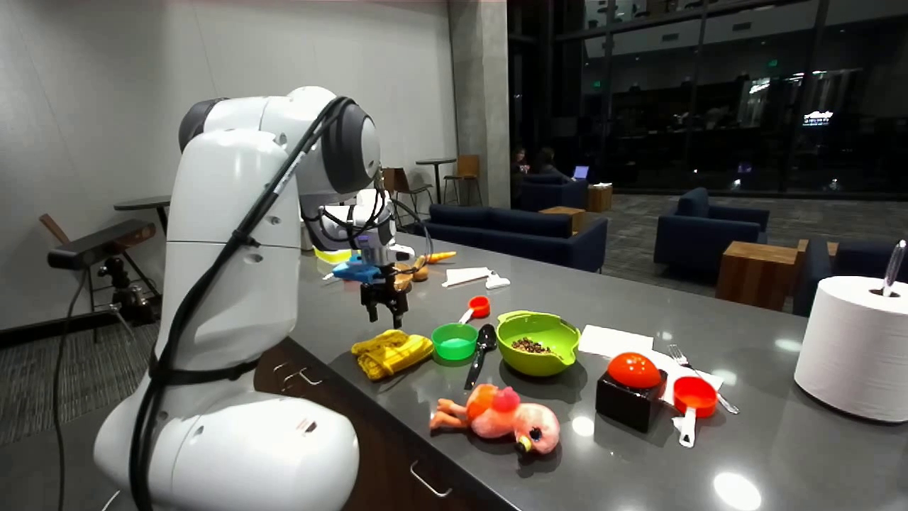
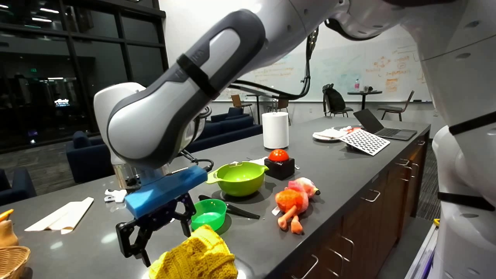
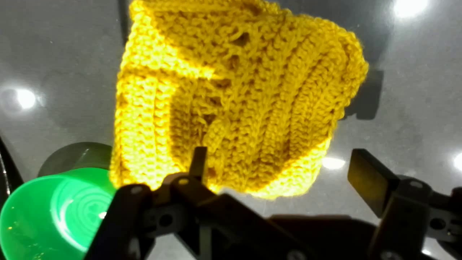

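Gray counter [image 1: 610,472], yellow cloth [image 3: 238,101] below claw [image 3: 281,168]

In an exterior view, the gripper [image 2: 166,246], its jaws spread apart, is held over the counter [image 2: 85,255] near a yellow knitted cloth [image 2: 197,257]. Behind the cloth, a small green bowl [image 2: 209,217], a lime bowl [image 2: 240,184] and a red-domed black box [image 2: 279,169] are seen; a plush bird [image 2: 293,201] is placed near the counter's edge.

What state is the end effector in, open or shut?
Open: the wrist view shows the end effector with its fingers wide apart, the yellow cloth ungripped beneath.
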{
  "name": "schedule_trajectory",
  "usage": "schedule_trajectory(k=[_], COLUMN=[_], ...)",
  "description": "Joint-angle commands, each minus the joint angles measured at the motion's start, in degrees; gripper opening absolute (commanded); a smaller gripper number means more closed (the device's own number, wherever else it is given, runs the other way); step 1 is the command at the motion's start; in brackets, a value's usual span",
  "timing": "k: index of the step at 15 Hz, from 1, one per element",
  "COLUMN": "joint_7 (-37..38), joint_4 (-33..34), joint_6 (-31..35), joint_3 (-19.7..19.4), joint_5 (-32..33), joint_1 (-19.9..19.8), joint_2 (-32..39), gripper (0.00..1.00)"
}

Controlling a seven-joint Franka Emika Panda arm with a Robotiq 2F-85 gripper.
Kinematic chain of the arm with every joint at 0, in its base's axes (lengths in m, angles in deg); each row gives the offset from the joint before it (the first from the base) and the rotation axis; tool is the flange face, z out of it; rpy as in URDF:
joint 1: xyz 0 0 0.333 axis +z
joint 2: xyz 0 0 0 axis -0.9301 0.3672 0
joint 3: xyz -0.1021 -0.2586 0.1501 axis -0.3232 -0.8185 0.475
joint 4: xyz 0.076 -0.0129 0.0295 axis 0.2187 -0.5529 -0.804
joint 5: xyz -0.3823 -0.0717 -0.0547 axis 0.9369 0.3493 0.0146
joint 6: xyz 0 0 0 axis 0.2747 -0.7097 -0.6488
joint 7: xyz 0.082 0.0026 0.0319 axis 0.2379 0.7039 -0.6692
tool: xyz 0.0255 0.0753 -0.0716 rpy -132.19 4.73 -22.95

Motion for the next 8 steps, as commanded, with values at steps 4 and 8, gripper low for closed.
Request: schedule_trajectory(k=[4,8], joint_7=[-15.9,-25.1], joint_4=[2.2,4.0], joint_6=[-4.0,-6.9], joint_3=[1.5,2.5], joint_5=[-1.9,-1.6], joint_1=[-1.1,-1.2], joint_2=[2.8,4.7], gripper=[1.0,1.0])
